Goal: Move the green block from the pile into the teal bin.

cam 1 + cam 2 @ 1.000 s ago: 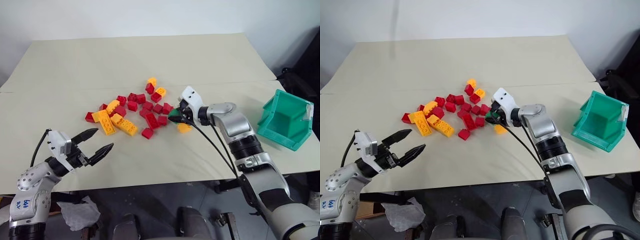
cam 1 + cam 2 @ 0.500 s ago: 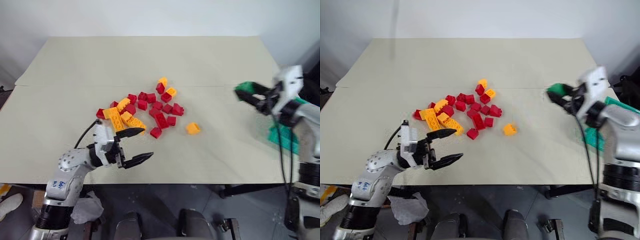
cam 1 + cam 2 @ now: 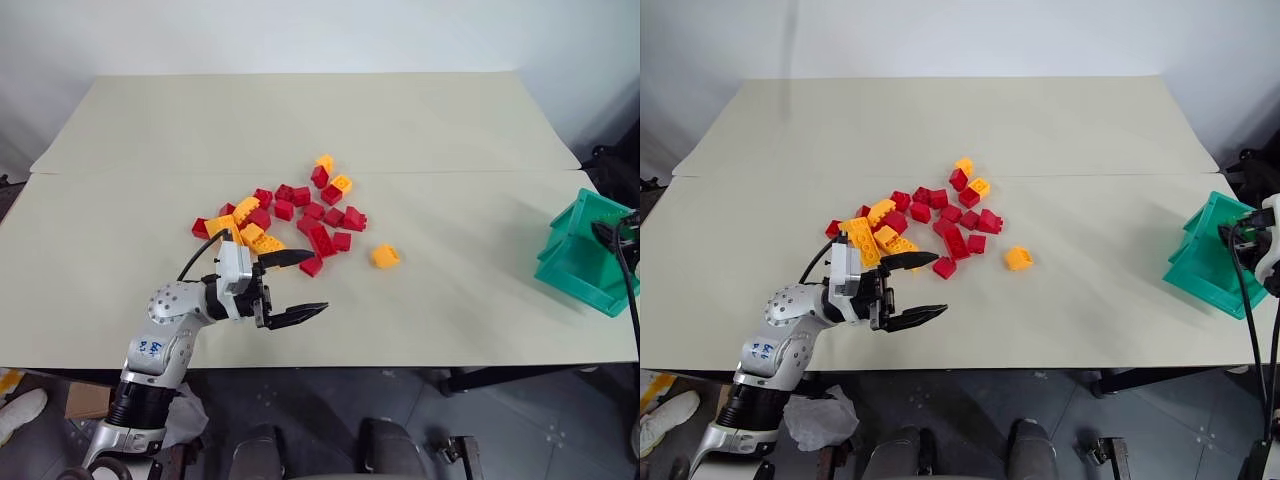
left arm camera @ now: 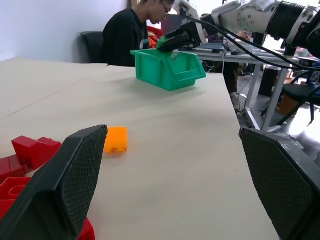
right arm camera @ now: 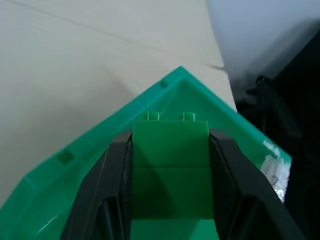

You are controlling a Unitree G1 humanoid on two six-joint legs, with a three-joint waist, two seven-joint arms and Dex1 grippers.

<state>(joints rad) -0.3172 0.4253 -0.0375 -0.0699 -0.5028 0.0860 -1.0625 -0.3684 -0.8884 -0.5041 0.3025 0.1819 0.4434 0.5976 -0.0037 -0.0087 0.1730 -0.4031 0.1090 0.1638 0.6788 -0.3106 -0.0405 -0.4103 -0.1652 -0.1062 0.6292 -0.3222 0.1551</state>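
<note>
The green block (image 5: 170, 165) looks like a light, rigid plastic brick with smooth sides that could slip, so a pinch across its flat flanks suits it. The right claw (image 5: 170, 200) is clamped on exactly those flanks, reaching level over the teal bin (image 5: 75, 175) at the tabletop (image 3: 300, 120) edge. The left claw (image 3: 293, 286) hovers spread wide beside the pile (image 3: 290, 215)

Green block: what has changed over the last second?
The right end effector, shut on the green block, carried it from the pile rightward to above the teal bin. The open left end effector swung toward the pile. The bricks stayed put.
</note>
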